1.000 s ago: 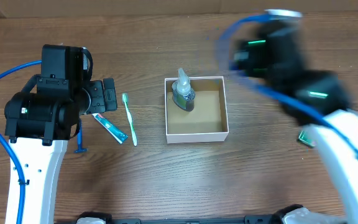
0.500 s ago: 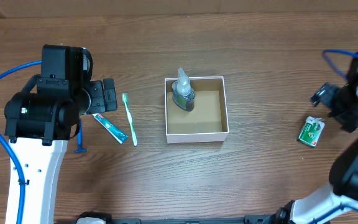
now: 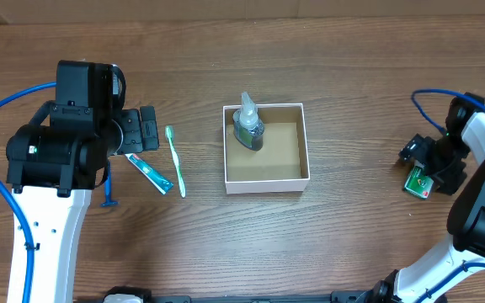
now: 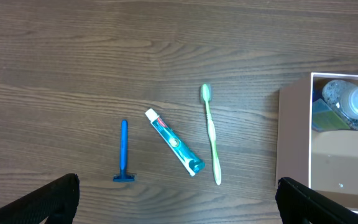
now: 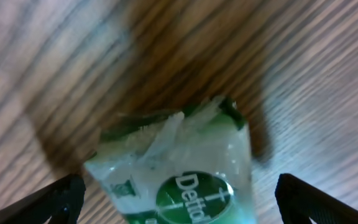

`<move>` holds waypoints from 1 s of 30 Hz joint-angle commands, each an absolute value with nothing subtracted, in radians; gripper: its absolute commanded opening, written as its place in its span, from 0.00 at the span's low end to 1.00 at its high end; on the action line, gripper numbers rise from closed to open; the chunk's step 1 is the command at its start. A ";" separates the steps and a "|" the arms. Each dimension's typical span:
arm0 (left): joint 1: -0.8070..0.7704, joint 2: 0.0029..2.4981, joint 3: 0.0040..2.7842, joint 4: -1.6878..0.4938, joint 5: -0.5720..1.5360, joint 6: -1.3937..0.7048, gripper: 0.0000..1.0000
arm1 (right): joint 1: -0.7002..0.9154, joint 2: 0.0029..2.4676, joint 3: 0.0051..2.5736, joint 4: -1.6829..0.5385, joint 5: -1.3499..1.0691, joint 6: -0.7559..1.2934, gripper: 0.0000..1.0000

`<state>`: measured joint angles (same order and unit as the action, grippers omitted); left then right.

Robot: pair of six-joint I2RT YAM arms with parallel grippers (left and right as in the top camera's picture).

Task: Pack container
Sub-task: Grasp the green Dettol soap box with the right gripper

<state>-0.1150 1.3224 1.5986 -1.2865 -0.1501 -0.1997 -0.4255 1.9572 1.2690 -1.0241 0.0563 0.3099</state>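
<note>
R gripper (image 5: 182, 200): in the R wrist view the fingertips sit at the two lower corners, jaws spread wide, nothing clamped. Directly below and between them lies a green-and-white soap packet (image 5: 185, 171), flat on the wood table (image 3: 352, 244). The wrapper is crinkled, with part of a round "Dett" logo legible. No finger contact with the packet is visible. L gripper (image 4: 185, 208): fingertips at both lower corners of the L wrist view, jaws likewise wide apart, empty, over bare wood. Just beyond it, L to R: a blue razor (image 4: 124, 152), a toothpaste tube (image 4: 174, 142) lying at a slant, and a green toothbrush (image 4: 211, 140) with its head pointing away. All three are near each other, apart, and outside the box. The container (image 3: 268, 185) sits approx. at table centre, well apart from the packet on the R side and near the toothbrush on the L. Inside it, one clear bottle (image 3: 247, 126) w/ a pale cap occupies the far L corner. The rest of the brown floor is bare.
</note>
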 commanded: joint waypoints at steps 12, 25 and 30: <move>-0.111 1.327 1.605 -1.287 -0.138 -0.187 1.00 | -0.427 1.946 1.233 -0.981 0.020 0.306 0.63; -0.111 1.327 1.605 -1.287 -0.138 -0.187 1.00 | -0.427 1.938 1.293 -1.032 -0.017 0.336 0.04; -0.111 1.327 1.605 -1.287 -0.138 -0.187 1.00 | -0.381 1.842 1.462 -1.147 -0.050 0.275 0.04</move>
